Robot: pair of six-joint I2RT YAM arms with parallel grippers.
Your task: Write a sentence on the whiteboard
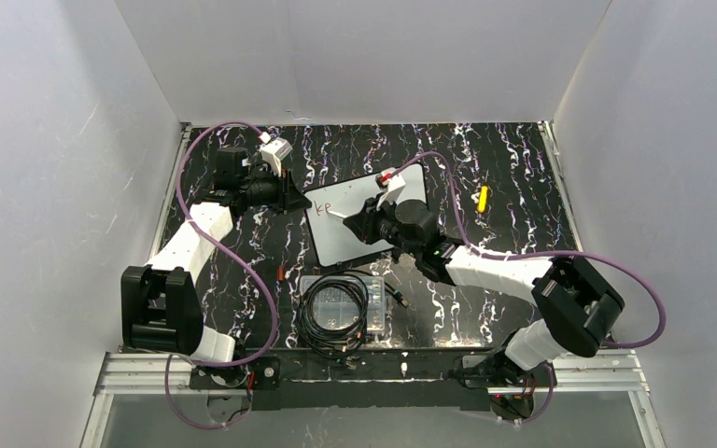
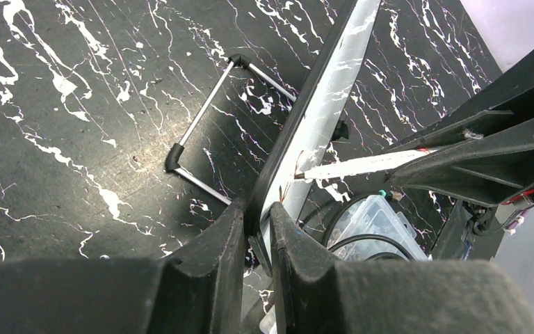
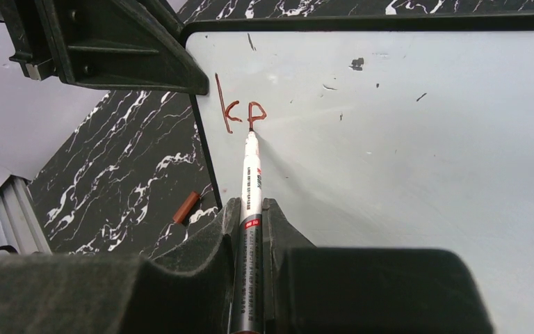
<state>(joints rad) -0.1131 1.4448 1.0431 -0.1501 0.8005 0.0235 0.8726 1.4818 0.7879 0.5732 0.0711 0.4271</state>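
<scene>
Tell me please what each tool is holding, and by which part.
Right tool: the marker, by its barrel. Left tool: the whiteboard, by its edge.

Bare table (image 1: pixel 523 159) right of the whiteboard (image 1: pixel 334 238) but for a yellow object (image 1: pixel 483 198); cable box (image 1: pixel 341 306) just before it.

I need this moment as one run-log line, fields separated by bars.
left end effector: shut on whiteboard edge | right end effector: shut on marker | marker tip: at second letter | sentence: two letters written
</scene>
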